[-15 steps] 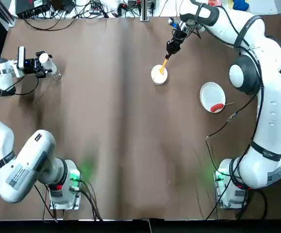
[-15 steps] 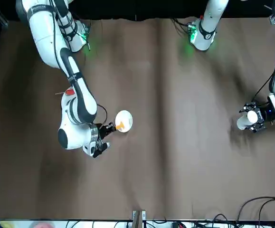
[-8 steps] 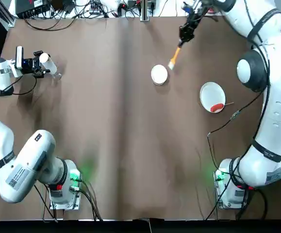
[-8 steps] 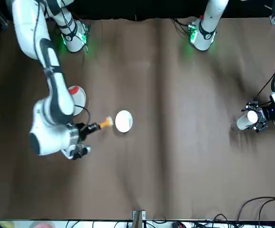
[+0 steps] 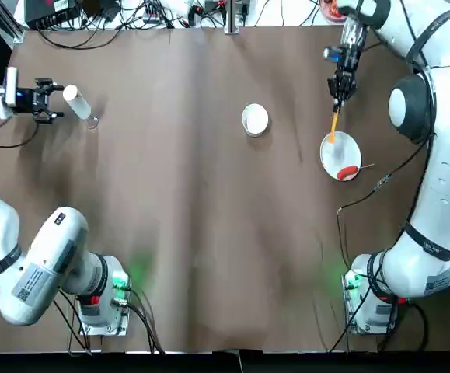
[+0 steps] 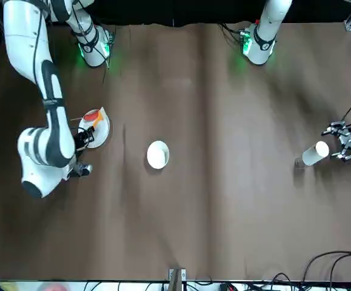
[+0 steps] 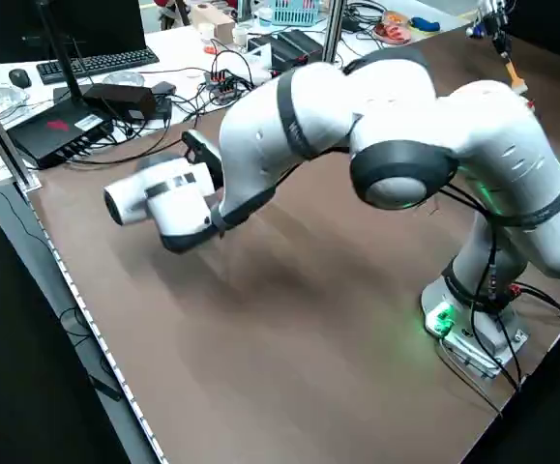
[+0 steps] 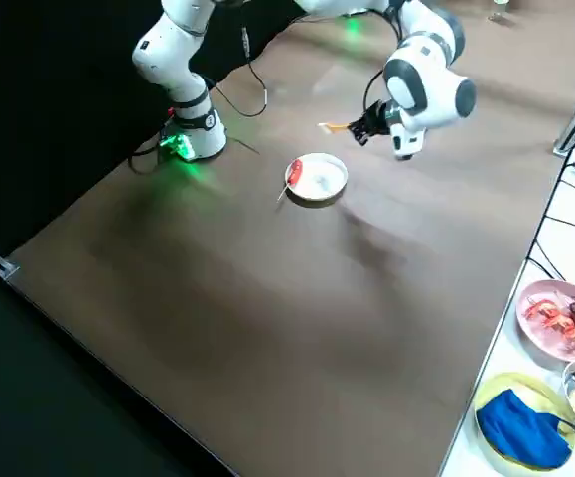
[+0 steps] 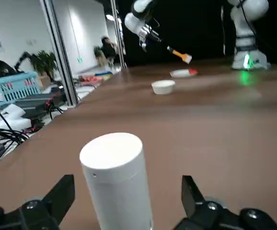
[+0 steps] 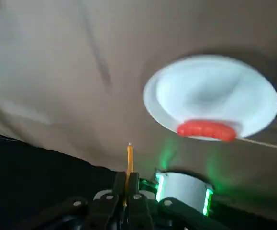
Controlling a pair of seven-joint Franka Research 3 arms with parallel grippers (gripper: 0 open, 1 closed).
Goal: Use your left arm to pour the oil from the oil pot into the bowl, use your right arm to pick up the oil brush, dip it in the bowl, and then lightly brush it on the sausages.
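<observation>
Right end effector [image 5: 336, 105], black, two-finger, on a white and grey jointed arm: fingers closed on the handle of the oil brush; positioned above the surface, at the plate's far side as seen from the robot's bases.

Oil brush [image 5: 334, 129], slender, orange-yellow handle: one, gripped at one end, its free end over the plate in the top view; in the right side view it is held up in the air, not touching the plate.

Plate [image 5: 340, 154], white, round, shallow: one, on the surface [image 5: 201, 233], which is brown and smooth.

Sausage [image 5: 347, 172], small, glossy, red: one, lying on the plate near the rim, on the side towards the robot's bases. Thin pale stick [image 5: 367, 166] at one end, reaching out over the rim.

Bowl [image 5: 255, 119], small, round, white: one, standing on the surface between plate and oil pot, nearer the plate. Contents cannot be made out.

Left end effector [image 5: 61, 102], black, two-finger, on the matching arm: fingers wide apart, nothing held; low at the robot's left, just beside the oil pot.

Oil pot [image 5: 78, 103], slender clear bottle with white round cap: one, upright on the surface, well apart from the bowl.

Beyond the surface's edge: pink plate [image 8: 537, 338] of red skewered food; yellow-rimmed dish [image 8: 496, 393] holding blue cloth [image 8: 523, 432].
</observation>
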